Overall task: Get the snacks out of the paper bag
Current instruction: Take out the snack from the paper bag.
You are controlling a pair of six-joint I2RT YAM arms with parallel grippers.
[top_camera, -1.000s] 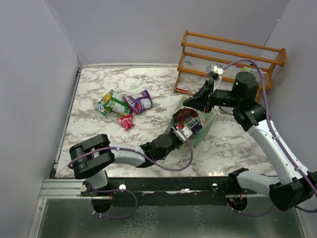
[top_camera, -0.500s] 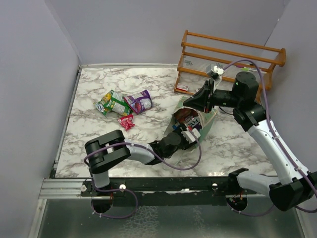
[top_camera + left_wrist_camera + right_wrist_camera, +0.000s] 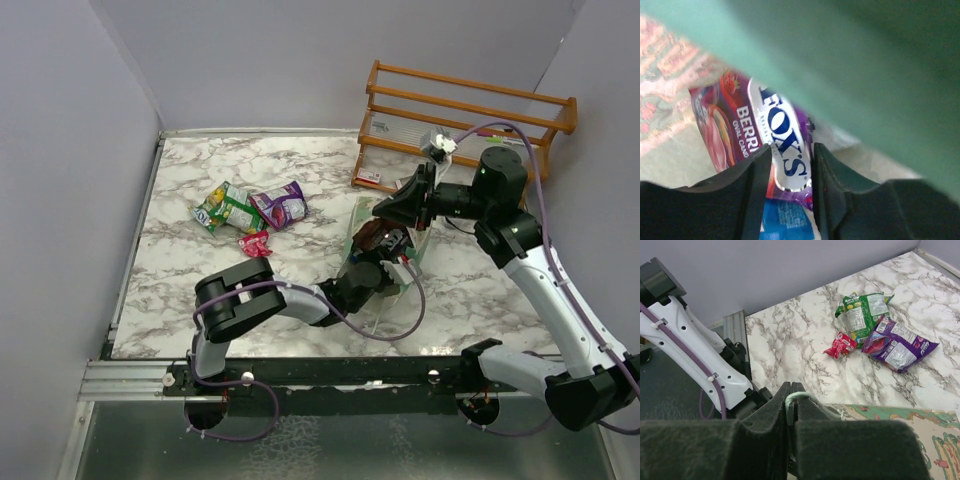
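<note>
Purple packet (image 3: 785,145) at L gripper (image 3: 791,149) tips, R gripper (image 3: 791,387) pinching bag (image 3: 890,425)

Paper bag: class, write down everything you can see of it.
The paper bag is pale mint green with a printed side. It sits tilted on the marble table, mouth open toward the near side. The right gripper pinches its upper edge; the left gripper is inside, straddling a purple packet.

Mint-green paper bag (image 3: 424,248), printed side, mouth open, with a purple Fox's berry packet (image 3: 757,135) inside. Well left of it, clustered flat: green packet (image 3: 226,208), purple packet (image 3: 281,204), small red-pink packet (image 3: 255,244).
</note>
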